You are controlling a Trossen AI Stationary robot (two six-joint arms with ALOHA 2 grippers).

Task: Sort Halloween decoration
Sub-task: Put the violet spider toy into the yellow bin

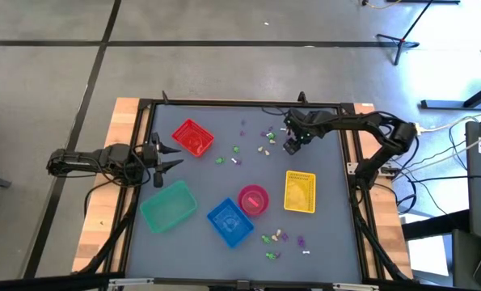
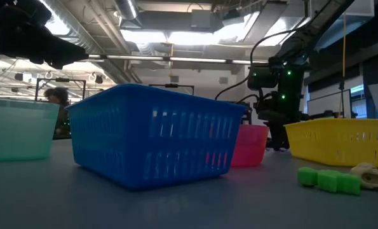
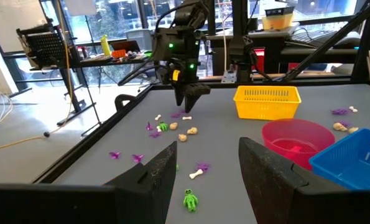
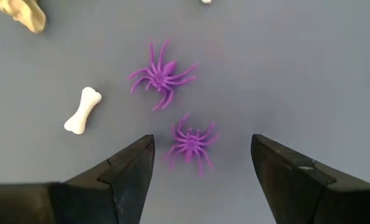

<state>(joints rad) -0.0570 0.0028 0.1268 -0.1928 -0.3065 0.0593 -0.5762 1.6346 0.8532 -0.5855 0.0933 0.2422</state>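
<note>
1. Right gripper (image 4: 200, 155): upper right of the high view, pointed down over the far trinket cluster. Its fingers are spread and empty, straddling a purple spider (image 4: 191, 142) in the wrist view; you have it lined up, as I judge it, for a pick.
2. Second spider (image 4: 161, 74) just beyond the first, a white bone (image 4: 83, 110) beside it, a cream piece (image 4: 22, 14) at the upper left corner of that frame. All lie loose on the table (image 1: 329, 242).
3. Left gripper (image 1: 166, 156): left edge of the high view, near the red basket (image 1: 192, 137), fingers spread, holding nothing; it waits.
4. Containers, lower centre of the high view: teal basket (image 1: 168, 205), blue basket (image 1: 229, 220), pink bowl (image 1: 253, 199), yellow basket (image 1: 300, 192). No trinkets can be made out inside them.
5. Second cluster (image 1: 282, 240) unsorted at lower centre.
</note>
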